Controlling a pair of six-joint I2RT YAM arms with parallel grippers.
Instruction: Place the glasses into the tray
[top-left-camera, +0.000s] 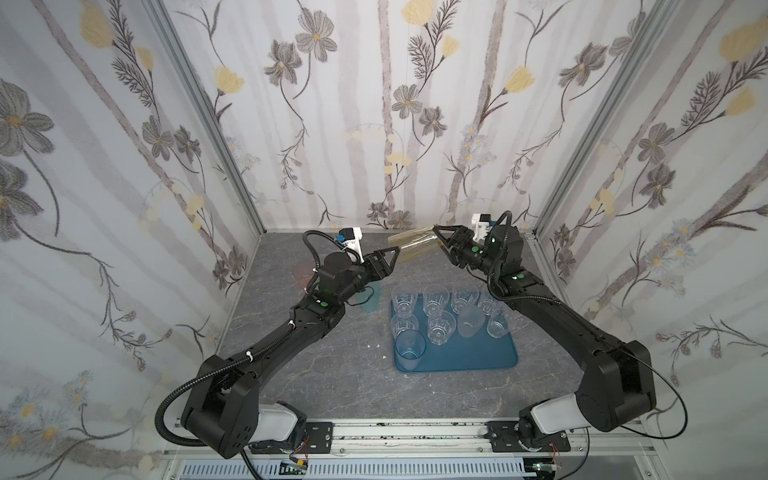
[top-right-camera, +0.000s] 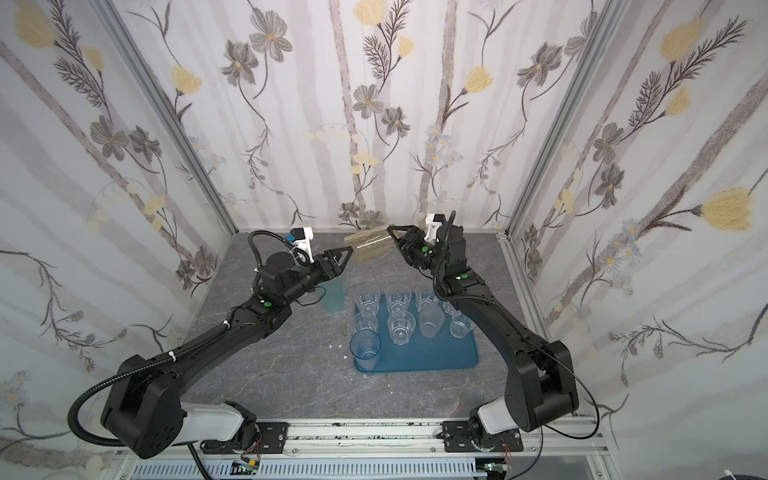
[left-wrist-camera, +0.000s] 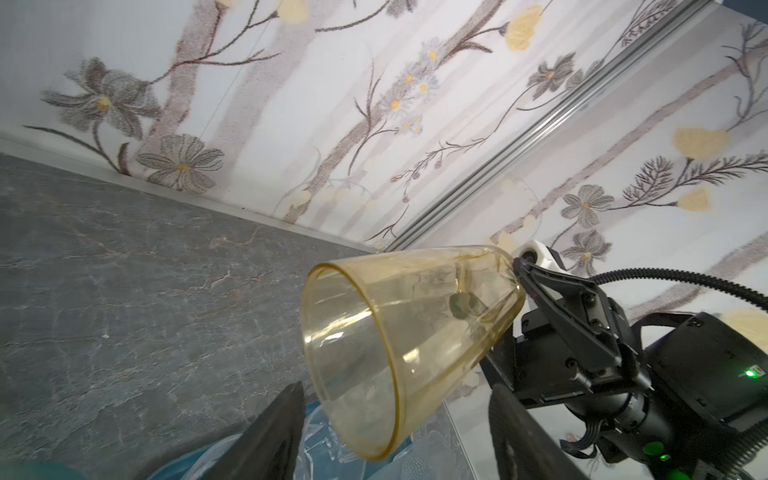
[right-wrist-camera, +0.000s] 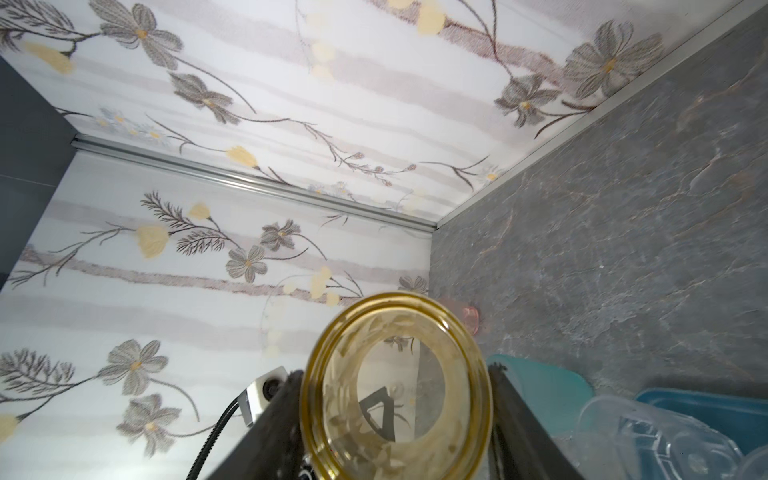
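An amber glass (top-left-camera: 415, 247) (top-right-camera: 368, 245) hangs on its side above the table's back. My right gripper (top-left-camera: 438, 239) (right-wrist-camera: 397, 372) is shut on its base end (right-wrist-camera: 395, 386). My left gripper (top-left-camera: 395, 261) (left-wrist-camera: 397, 388) is open, its fingers either side of the glass's mouth (left-wrist-camera: 353, 374) without touching it. The blue tray (top-left-camera: 478, 357) (top-right-camera: 436, 357) holds several clear glasses, a frosted one (top-left-camera: 471, 322) and a blue one (top-left-camera: 409, 351). A teal glass (top-left-camera: 371, 299) stands left of the tray. A pink glass (top-left-camera: 301, 274) is partly hidden behind the left arm.
Flowered walls close in the grey stone table (top-left-camera: 311, 374) on the left, back and right. A metal rail (top-left-camera: 395, 436) carrying both arm bases runs along the front. Small white bits (top-left-camera: 374, 345) lie left of the tray.
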